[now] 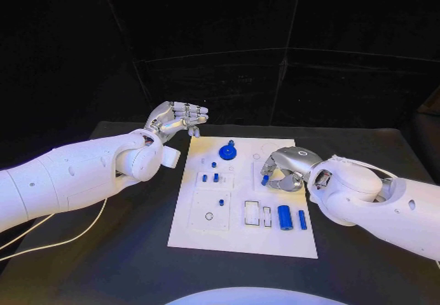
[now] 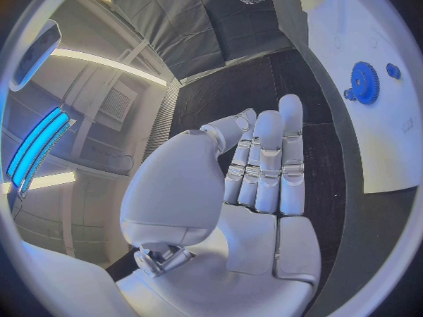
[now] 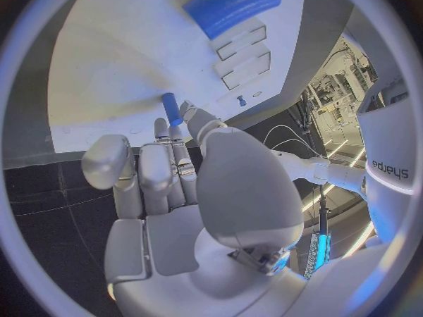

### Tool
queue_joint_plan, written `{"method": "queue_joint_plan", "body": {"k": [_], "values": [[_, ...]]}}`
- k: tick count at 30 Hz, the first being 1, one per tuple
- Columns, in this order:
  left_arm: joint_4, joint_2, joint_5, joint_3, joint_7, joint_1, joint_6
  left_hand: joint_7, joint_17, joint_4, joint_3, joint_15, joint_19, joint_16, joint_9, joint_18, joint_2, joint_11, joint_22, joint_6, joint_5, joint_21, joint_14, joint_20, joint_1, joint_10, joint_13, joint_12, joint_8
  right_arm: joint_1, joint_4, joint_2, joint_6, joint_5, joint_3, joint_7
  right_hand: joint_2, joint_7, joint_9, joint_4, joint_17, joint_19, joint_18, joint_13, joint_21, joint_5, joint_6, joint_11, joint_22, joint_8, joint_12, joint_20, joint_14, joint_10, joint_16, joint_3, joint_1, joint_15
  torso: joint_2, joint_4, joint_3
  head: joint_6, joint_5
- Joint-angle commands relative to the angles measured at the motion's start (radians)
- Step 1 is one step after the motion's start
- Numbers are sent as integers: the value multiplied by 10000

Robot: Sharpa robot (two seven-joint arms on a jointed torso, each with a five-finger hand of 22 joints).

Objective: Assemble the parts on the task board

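Observation:
The white task board [image 1: 240,238] lies in the middle of the black table. My right hand [image 1: 285,168] hovers low over its right half and pinches a small blue peg [image 1: 265,180] between thumb and a finger; the peg [image 3: 170,109] sticks out past the fingertips toward the board [image 3: 115,63]. My left hand [image 1: 175,119] is raised beside the board's far left corner, holding nothing, its fingers [image 2: 268,162] stretched out side by side. A blue gear [image 1: 227,151] [image 2: 363,82] sits at the board's far edge. A blue cylinder [image 1: 285,217] [image 3: 231,3] and a thin blue bar [image 1: 302,219] lie near the right front.
Several small blue pegs [image 1: 215,177] stand in the board's left middle, one more [image 1: 221,203] in a square recess. Two empty rectangular slots [image 1: 251,213] lie beside the cylinder. A white cable [image 1: 55,236] trails over the table at the left.

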Motion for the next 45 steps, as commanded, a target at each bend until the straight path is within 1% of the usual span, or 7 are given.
{"method": "queue_joint_plan", "body": {"k": [1, 12, 17, 22, 26, 31, 45], "values": [[-4, 9, 12, 8, 108, 16, 25, 2, -9, -14, -63, 16, -58, -58, -15, 143, 71, 11, -14, 21, 24, -32, -86, -2, -21, -39, -15, 50, 25, 17, -41, 48, 275, -86, 6, 96, 44, 1, -9, 17, 47, 45, 95, -12, 47, -36, 103, -26, 58, -8, 13, -49, 131, 193, 79, 124, 58, -92, -3, -8, 6, -4, -3], [-24, 23, 12, 7, 110, 16, 34, 2, -9, -14, -63, 16, -58, -58, -15, 143, 71, 11, -14, 21, 24, -32, -86, -2, -21, -39, -15, 50, 25, 14, -275, 231, 302, 59, 3, 265, 97, -34, 9, 96, 215, 141, 60, -3, 167, -71, 456, -150, 249, 31, -142, -153, 180, 951, 224, 714, 118, -196, -1, -10, 6, -36, -14], [-29, 24, 12, 7, 104, 16, 41, 2, -9, -14, -63, 16, -58, -58, -15, 143, 71, 11, -14, 21, 24, -32, -86, -2, -21, -39, -15, 50, 25, 12, -383, 309, 254, 78, 3, 280, 147, -37, 22, 32, 267, 165, 51, 2, 201, -254, 668, -176, 297, 67, -247, -185, 190, 1175, 273, 1019, 234, -226, 0, 3, 2, -40, -29], [-31, 23, 12, 7, 93, 16, 47, 2, -9, -14, -63, 16, -58, -58, -15, 143, 71, 11, -14, 21, 24, -32, -86, -2, -21, -39, -15, 50, 25, 10, -501, 362, -89, -68, 2, 247, 288, -30, 27, -179, 325, 180, 43, 6, 233, -530, 892, -188, 338, 89, -398, -213, 197, 1366, 328, 1566, 496, -245, -7, -10, -1, -50, -22], [-30, 21, 12, 7, 79, 16, 41, 0, -19, -13, -67, 17, -62, -57, -14, 144, 87, 9, -15, 26, 27, -35, -87, 0, -25, -49, -16, 57, 26, 9, -488, 341, -306, -150, 2, 270, 258, -22, 23, -248, 358, 186, 38, 10, 254, -558, 976, -187, 364, 83, -485, -210, 201, 1448, 360, 1780, 468, -236, -8, -10, 2, -43, -29], [-41, 14, 12, 7, 73, 16, 37, 0, -19, -13, -67, 17, -62, -57, -14, 144, 87, 9, -15, 26, 27, -35, -87, 0, -25, -49, -16, 57, 26, 7, -280, 271, -556, -184, 3, 308, 210, -22, 20, -274, 359, 191, 36, 11, 268, -545, 1002, -187, 384, 76, -524, -211, 200, 1481, 366, 1845, 430, -236, -10, -14, 3, -33, -43], [-116, 15, 12, 7, 73, 16, 35, 0, -19, -13, -67, 17, -62, -57, -14, 144, 87, 9, -15, 26, 27, -35, -87, 0, -25, -49, -16, 57, 26, 13, 905, -232, -2044, -377, 15, 196, 101, -33, 12, -304, 406, 202, 33, 11, 296, -458, 1056, -195, 417, 52, -629, -216, 207, 1561, 410, 1996, 299, -243, -2, -9, 1, 81, -105]]}}
